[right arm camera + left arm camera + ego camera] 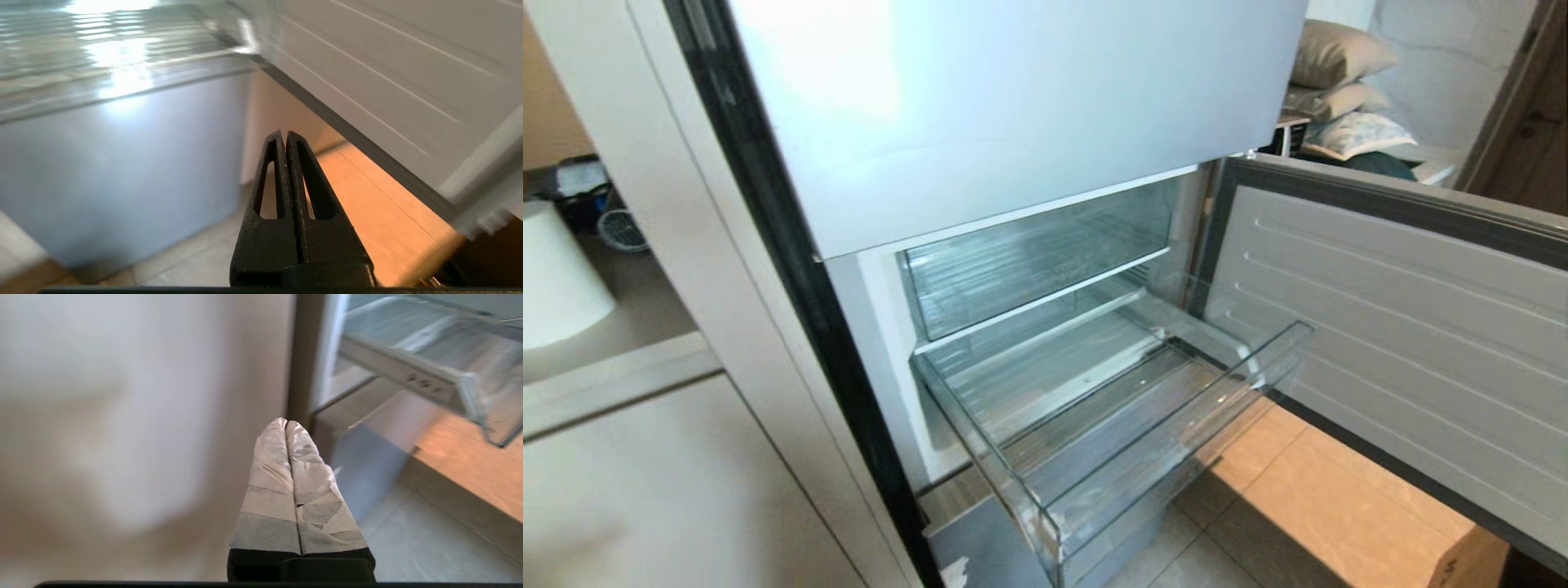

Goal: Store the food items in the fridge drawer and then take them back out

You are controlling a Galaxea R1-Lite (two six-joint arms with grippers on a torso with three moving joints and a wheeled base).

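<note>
The fridge drawer (1176, 437) is pulled out of the open fridge, clear-walled, with torn white tape at its front corner (1039, 523). Nothing lies in it. The food items are out of view. Neither arm shows in the head view. My left gripper (286, 422), its fingers wrapped in white tape, is shut on nothing, low by the fridge's left edge, with the drawer (449, 379) above and beyond it. My right gripper (284, 134), black, is also shut and empty, under the drawer (102, 61) and beside the open door.
The lower fridge door (1405, 343) stands open to the right. Above the drawer sits another clear bin (1029, 261) under the closed silver-blue upper door (1013, 106). A brown cardboard box (1323, 506) lies below the door. A white cabinet (645, 474) stands on the left.
</note>
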